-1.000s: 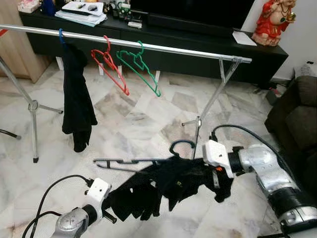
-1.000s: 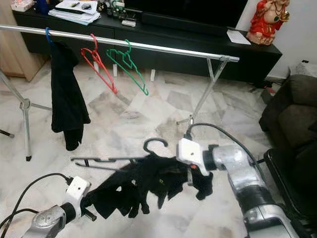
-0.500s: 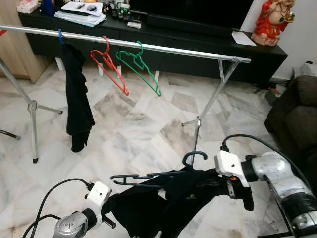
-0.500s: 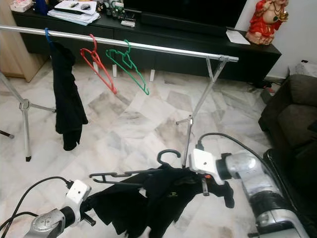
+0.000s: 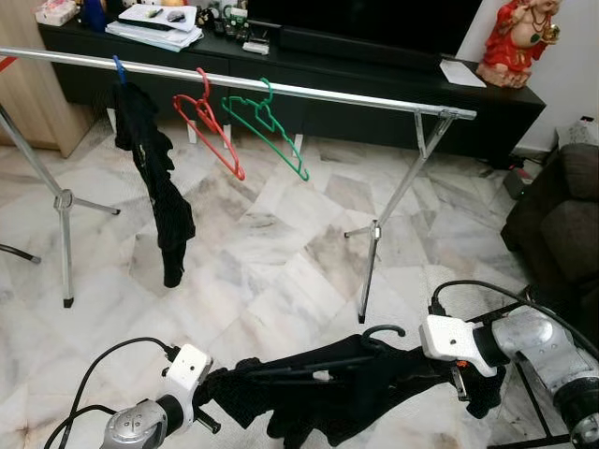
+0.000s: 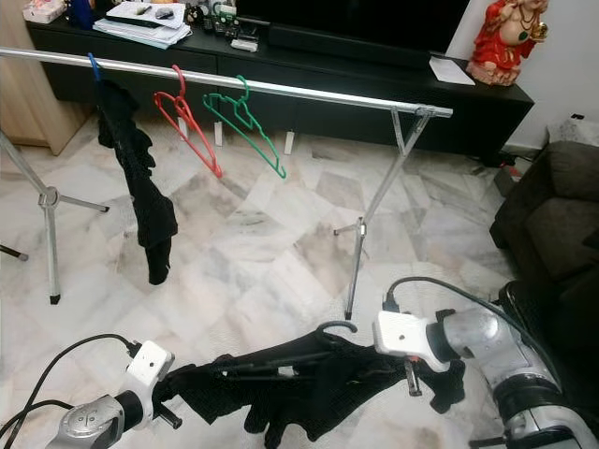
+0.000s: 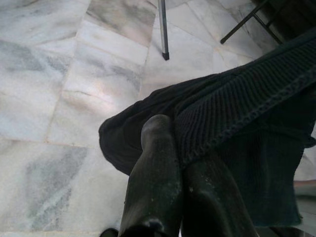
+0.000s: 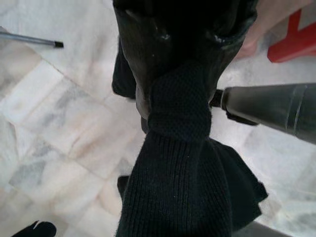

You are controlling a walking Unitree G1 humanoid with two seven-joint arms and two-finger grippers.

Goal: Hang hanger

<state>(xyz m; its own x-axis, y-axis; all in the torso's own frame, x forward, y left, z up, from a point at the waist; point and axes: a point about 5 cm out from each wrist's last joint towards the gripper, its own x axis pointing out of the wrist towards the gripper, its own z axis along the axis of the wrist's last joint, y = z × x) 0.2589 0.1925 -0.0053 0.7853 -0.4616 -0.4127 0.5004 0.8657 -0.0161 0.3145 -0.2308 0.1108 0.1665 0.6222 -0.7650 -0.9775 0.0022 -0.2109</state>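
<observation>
Both grippers pinch the black garment [image 5: 346, 398] low near the floor—left gripper [image 7: 170, 197], right gripper [image 8: 173, 94]. Lift it level so the hanger [image 5: 360, 351] hook reaches the rail [image 5: 281, 89]—well above.

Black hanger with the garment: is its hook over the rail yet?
No. The black hanger hangs low over the floor between the left gripper and right gripper, far below the rail.

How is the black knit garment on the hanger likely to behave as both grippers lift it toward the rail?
The black garment sags between the left gripper and right gripper, so it is probably floppy. Its ribbed knit looks grippy. The dark hanger seems stiff and may swing.
</observation>
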